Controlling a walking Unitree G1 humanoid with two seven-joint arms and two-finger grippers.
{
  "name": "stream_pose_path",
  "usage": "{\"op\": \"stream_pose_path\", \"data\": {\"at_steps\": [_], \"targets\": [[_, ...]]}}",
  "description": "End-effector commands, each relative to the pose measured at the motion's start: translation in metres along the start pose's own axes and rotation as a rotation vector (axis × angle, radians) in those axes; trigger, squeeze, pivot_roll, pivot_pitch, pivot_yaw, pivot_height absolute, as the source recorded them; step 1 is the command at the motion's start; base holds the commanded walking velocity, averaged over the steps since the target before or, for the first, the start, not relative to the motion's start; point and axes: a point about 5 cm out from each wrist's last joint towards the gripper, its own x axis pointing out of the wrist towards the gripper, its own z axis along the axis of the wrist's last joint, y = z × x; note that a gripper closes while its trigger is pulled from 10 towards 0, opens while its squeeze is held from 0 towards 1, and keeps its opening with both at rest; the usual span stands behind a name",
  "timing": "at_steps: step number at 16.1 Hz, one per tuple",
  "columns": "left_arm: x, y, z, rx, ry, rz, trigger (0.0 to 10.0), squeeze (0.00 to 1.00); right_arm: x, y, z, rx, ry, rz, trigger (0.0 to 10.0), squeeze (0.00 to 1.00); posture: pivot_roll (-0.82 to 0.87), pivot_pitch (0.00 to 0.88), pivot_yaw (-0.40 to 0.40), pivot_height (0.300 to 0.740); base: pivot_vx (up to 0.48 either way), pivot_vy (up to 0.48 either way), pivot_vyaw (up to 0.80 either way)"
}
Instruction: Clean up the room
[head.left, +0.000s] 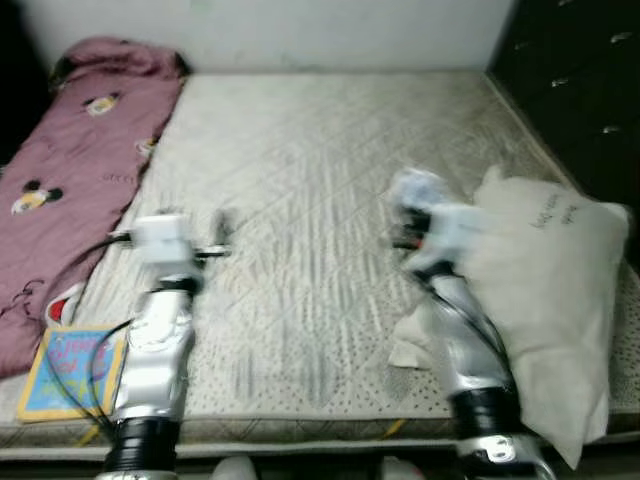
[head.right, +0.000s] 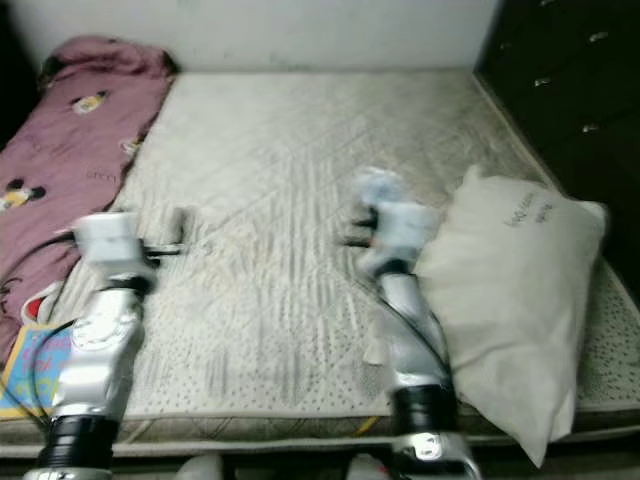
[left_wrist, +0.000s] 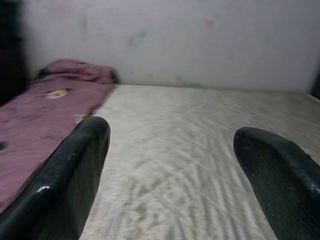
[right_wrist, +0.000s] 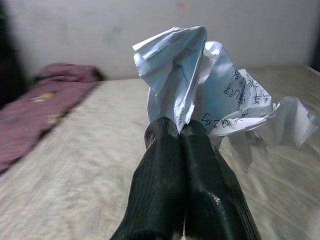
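Right end effector pinched tight on a crumpled paper, wad sticking up past the fingertips, handwriting visible on it. Held up over the bare mattress, roughly 3 o'clock of centre, just beside the white pillow lying along the 3 o'clock edge. Left end effector spread wide, gripping nothing, hovering over the 9 o'clock side near the pink blanket. Colourful book down at about 8 o'clock on the bed's corner.

Looks like the carry-off step for the trash. Best bet: keep the pinch firm since only a small fold sits between the fingers, lift clear of the pillow before swinging away, no jerky turns. Might slip otherwise. No bin anywhere in sight, so probably some walking needed.
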Motion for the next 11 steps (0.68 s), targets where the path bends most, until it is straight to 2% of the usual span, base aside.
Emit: {"op": "stream_pose_path", "data": {"at_steps": [1,4,6,8,9,11], "targets": [[-0.0023,-0.0002,-0.0035,-0.007,0.009,-0.004,10.0,0.00,-0.0002,-0.0052,0.0020,-0.018,-0.003,-0.012,10.0,0.00,-0.09,0.000,0.037,0.740,0.000,0.000,0.00],[-0.0014,-0.0033,-0.0022,-0.011,0.008,-0.026,10.0,0.00,-0.0003,-0.0060,0.0006,-0.022,-0.005,-0.008,10.0,0.00,-0.09,0.000,0.037,0.740,0.000,0.000,0.00],[-0.0017,-0.0074,-0.0017,-0.049,0.011,-0.064,10.0,0.00,0.0001,-0.0042,0.0011,-0.023,-0.007,0.004,10.0,0.00,-0.09,0.000,0.037,0.740,0.000,0.000,0.00],[-0.0019,-0.0080,-0.0012,0.005,0.015,-0.045,10.0,0.00,-0.0001,-0.0027,-0.0009,0.010,0.005,0.008,10.0,0.00,-0.09,0.000,0.039,0.740,0.000,0.000,0.00],[-0.0014,-0.0047,-0.0022,-0.020,0.020,-0.022,10.0,0.00,-0.0008,-0.0044,-0.0010,0.057,0.002,-0.006,10.0,0.00,-0.09,0.000,0.039,0.740,0.000,0.000,0.00],[-0.0009,-0.0016,-0.0023,-0.025,0.017,-0.023,10.0,0.00,0.0004,-0.0083,-0.0044,0.071,0.037,-0.045,10.0,0.00,-0.09,0.000,0.039,0.740,0.000,0.000,0.00]]}}
